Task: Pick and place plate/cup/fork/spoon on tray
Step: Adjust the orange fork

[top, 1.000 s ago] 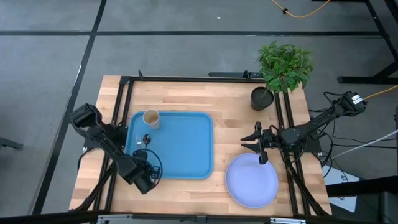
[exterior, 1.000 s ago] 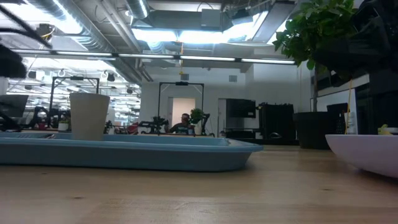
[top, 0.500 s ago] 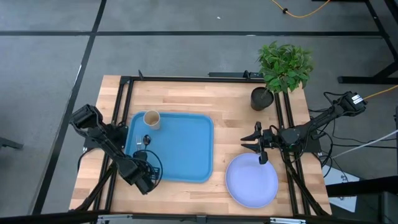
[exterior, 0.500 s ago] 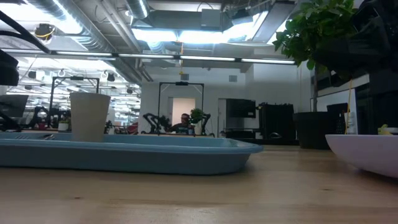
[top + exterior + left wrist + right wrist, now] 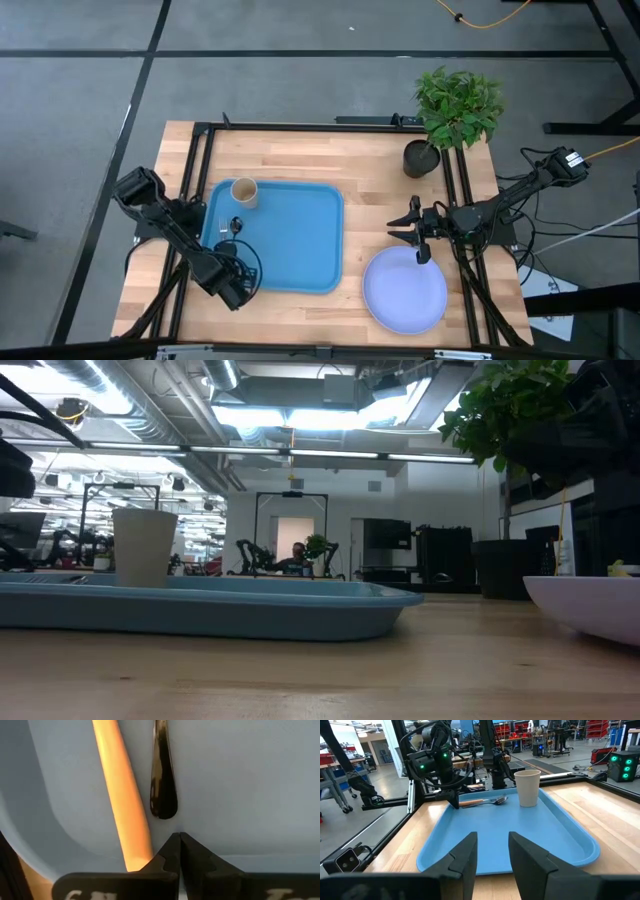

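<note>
Two matte black jointed arms, left arm [image 5: 170, 225] and right arm [image 5: 510, 195], trailing black cables; green indicator lights glow on the left arm's wrist.

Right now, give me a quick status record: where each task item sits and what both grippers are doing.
tray: on the table's left half
cup: upright, in a far corner of the tray
fork: lying in the tray, beside the spoon
spoon: lying in the tray
plate: on the table, right of the tray, not yet placed
left gripper: shut, empty, over the tray by the fork and spoon
right gripper: open, empty, just beyond the plate's far rim
</note>
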`<move>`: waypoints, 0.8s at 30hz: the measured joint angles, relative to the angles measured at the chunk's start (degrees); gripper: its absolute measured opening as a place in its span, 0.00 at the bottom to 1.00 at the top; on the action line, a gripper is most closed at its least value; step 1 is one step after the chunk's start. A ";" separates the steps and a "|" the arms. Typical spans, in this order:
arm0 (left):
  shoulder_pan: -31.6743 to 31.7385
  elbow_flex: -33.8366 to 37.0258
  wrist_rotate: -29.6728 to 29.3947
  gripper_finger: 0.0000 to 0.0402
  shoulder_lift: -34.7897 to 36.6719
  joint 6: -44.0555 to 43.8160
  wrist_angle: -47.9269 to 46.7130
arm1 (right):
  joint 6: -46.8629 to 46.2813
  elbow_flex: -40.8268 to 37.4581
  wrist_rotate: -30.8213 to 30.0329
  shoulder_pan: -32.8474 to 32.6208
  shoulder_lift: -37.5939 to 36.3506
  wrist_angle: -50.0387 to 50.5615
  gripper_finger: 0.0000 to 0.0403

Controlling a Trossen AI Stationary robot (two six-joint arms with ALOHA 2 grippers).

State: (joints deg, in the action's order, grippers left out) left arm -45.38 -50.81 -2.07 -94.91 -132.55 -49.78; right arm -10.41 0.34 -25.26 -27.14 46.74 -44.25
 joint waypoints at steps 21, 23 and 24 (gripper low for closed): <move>-0.51 -9.52 -2.16 0.00 0.11 6.08 -12.66 | -0.02 0.02 0.00 0.01 0.00 -0.06 0.29; -1.21 -8.84 -3.06 0.00 0.11 5.14 -12.46 | -0.02 0.02 0.00 0.02 0.00 -0.07 0.29; -1.40 -8.70 -3.61 0.00 0.09 4.90 -12.46 | -0.02 0.02 0.00 0.00 0.00 -0.06 0.29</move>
State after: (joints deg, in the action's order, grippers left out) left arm -46.79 -59.51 -5.67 -94.82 -127.64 -62.24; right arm -10.44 0.36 -25.26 -27.14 46.74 -44.31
